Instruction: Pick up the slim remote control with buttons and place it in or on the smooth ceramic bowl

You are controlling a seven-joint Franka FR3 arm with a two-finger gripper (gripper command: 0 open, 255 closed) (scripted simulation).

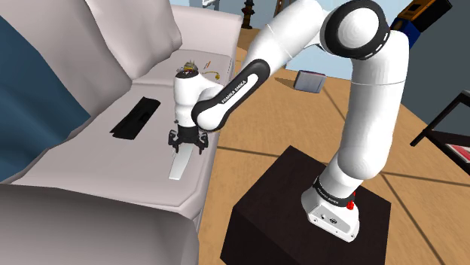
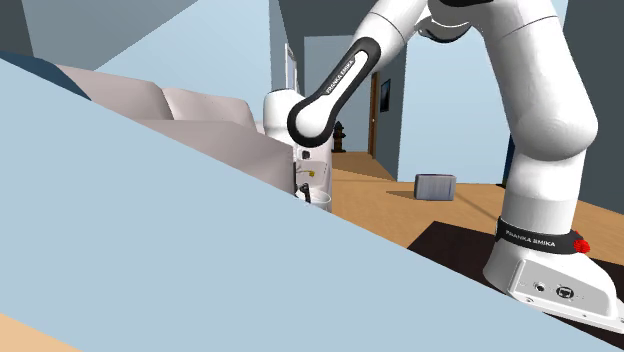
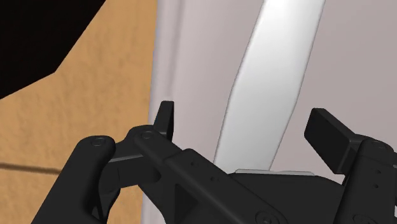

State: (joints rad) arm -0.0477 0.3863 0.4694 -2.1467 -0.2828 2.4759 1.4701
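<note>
End effector is open, fingers well apart and set either side of the far end of the white slim remote. Contact is unclear, probably none. The remote lies flat on the sofa seat, near its front edge. A black flat object lies to its left in the shoulder view. The white bowl sits at the sofa's far end. The arm reads "FRANKA EMIKA".

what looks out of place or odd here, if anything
Nothing spilled or broken. The slim white remote lies close to the front edge of the sofa seat, so a nudge might tip it to the floor. The hand hangs over it, fingers open on either side, not touching.
</note>
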